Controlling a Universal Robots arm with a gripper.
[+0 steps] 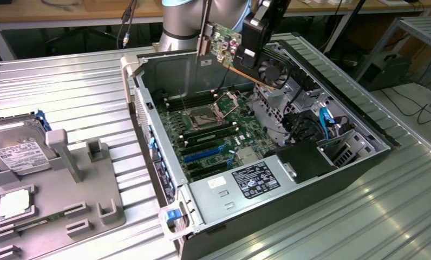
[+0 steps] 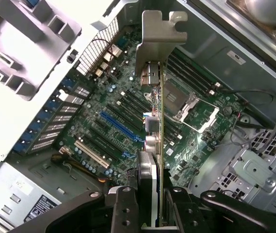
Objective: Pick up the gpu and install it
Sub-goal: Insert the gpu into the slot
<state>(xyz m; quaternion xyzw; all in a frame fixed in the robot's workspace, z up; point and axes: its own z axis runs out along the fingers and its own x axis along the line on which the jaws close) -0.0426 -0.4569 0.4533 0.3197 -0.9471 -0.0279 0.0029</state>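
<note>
The gpu [image 1: 228,44] hangs in the air above the open computer case [image 1: 360,127], over its far end. It is a green card with a silver end bracket and a black round fan [image 1: 273,70]. My gripper [image 1: 253,46] is shut on it from above. In the wrist view the gpu [image 2: 158,121] appears edge-on, bracket [image 2: 159,34] farthest from the camera, and my gripper [image 2: 150,211] has a black finger pressed on either face. Below it lies the motherboard [image 2: 104,104] with its blue slot [image 2: 121,127] and the processor socket [image 2: 188,104]. The card is well clear of the board.
A grey fixture [image 1: 57,200] at the exterior view's left holds a silver hard drive [image 1: 17,149] and a small square processor chip [image 1: 17,201]. The case's power supply [image 1: 248,181] sits at its near end and the drive cage and cables [image 1: 324,122] at its right. Everything stands on a ribbed metal table [image 1: 71,92].
</note>
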